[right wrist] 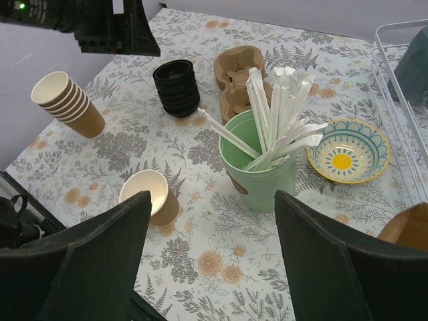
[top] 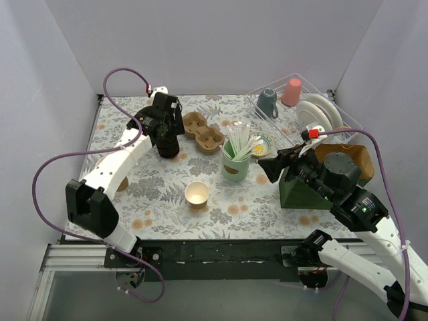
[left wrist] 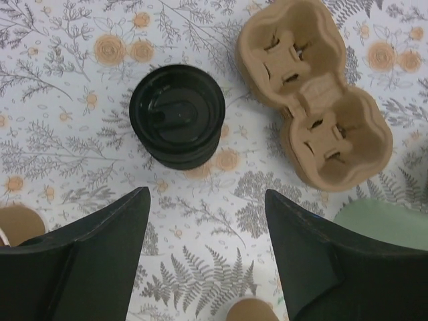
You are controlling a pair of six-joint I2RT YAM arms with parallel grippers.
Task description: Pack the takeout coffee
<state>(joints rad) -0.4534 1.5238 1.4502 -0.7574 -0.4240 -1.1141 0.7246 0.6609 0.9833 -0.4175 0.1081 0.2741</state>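
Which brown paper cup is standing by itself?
The lidless cup, left of the green straw cup and nearer the arms; the other cups are nested in one stack at the table's left.

My right wrist view: nested paper cups [right wrist: 67,103], left; black lid stack [right wrist: 176,87], upper left; green straw cup [right wrist: 257,170], centre; bowl [right wrist: 348,150], right.
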